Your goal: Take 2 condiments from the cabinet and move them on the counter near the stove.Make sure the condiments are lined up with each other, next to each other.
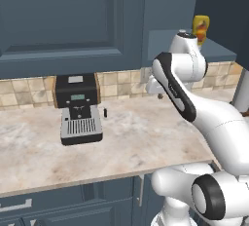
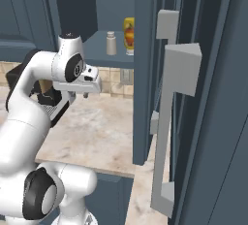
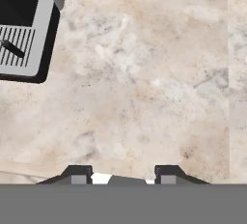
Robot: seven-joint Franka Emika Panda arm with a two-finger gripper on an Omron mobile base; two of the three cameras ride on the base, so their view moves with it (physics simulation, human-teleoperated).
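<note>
Tool (image 3: 120, 172) hangs over bare worktop (image 3: 144, 97), jaws spread wide, holding nothing. Yellow bottle (image 2: 129, 35) and grey-white shaker (image 2: 111, 43) sit together on the cabinet shelf (image 2: 104, 55), up and right of it.

The yellow bottle (image 2: 129, 35) with a red-orange label stands upright on the blue shelf inside the open cabinet (image 2: 109, 59). The small pale shaker (image 2: 111, 43) stands upright just beside it. The beige stone counter (image 1: 141, 137) lies below them.
</note>
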